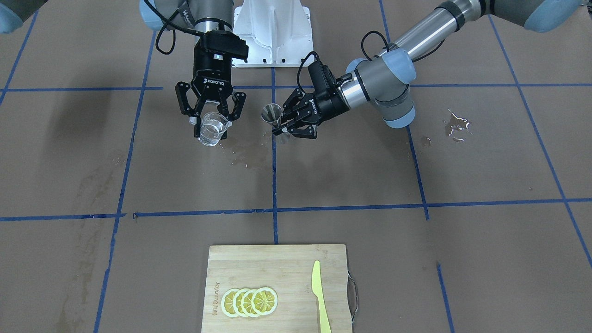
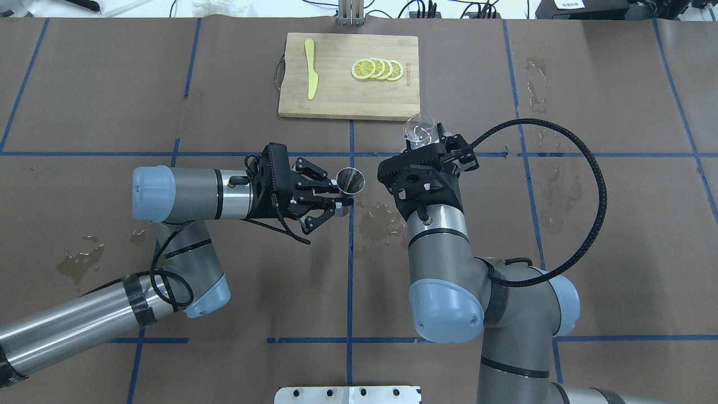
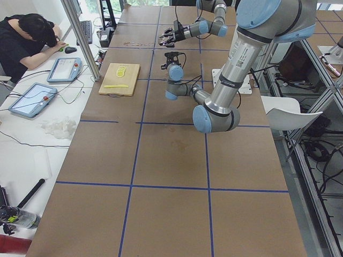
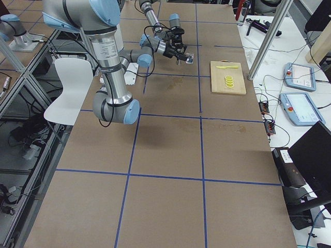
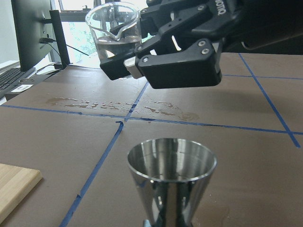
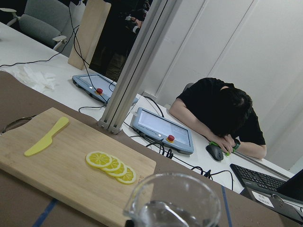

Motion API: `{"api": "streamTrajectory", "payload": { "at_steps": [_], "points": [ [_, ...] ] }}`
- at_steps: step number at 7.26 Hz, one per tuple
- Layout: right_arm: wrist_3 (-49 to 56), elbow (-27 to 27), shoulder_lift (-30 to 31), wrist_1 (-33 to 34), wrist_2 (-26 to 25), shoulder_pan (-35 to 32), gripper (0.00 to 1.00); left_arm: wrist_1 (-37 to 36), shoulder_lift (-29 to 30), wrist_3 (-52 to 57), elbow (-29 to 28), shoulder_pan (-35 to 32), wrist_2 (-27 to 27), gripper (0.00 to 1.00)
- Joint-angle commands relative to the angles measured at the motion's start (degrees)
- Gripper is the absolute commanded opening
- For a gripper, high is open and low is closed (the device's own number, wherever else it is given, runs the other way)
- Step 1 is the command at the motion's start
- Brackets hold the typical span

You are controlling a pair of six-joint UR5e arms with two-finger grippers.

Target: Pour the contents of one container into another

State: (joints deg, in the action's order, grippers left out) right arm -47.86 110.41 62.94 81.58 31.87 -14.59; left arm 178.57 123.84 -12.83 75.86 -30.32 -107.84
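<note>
The small clear glass cup [image 1: 212, 128] holds some clear liquid and is upright, lifted off the table. My right gripper [image 1: 213, 121] is shut on it; the cup [image 2: 419, 128] sticks out beyond the fingers. The steel hourglass jigger [image 1: 274, 118] stands upright with its open cone up, and my left gripper [image 1: 283, 130] is shut on its narrow waist. The jigger [image 2: 350, 180] is a short way from the cup, not touching it. In the left wrist view the jigger [image 5: 171, 182] is close and low, and the cup [image 5: 114, 29] is higher at the upper left. The cup's rim [image 6: 173, 201] fills the bottom of the right wrist view.
A wooden cutting board [image 2: 336, 95] at the far side carries lemon slices [image 2: 377, 69] and a yellow knife [image 2: 310, 67]. Wet patches [image 2: 377, 221] lie on the brown paper between the arms. A person [image 6: 222, 116] leans on the side desk beyond the table.
</note>
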Motion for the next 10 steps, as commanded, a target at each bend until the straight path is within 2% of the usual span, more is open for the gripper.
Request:
{"api": "streamTrajectory", "payload": {
  "at_steps": [1, 2, 10],
  "points": [
    [0.4, 1.38, -0.45, 4.09, -0.06, 1.4, 0.0, -0.07, 0.0, 0.0, -0.01, 0.0, 0.0, 0.0],
    [0.92, 1.56, -0.45, 5.94, 0.03, 1.49, 0.0, -0.07, 0.08, 0.0, -0.01, 0.0, 0.0, 0.0],
    [3.39, 1.13, -0.45, 6.14, 0.03, 2.11, 0.0, -0.51, 1.75, 0.0, -1.07, 0.79, 3.08, 0.0]
  ]
}}
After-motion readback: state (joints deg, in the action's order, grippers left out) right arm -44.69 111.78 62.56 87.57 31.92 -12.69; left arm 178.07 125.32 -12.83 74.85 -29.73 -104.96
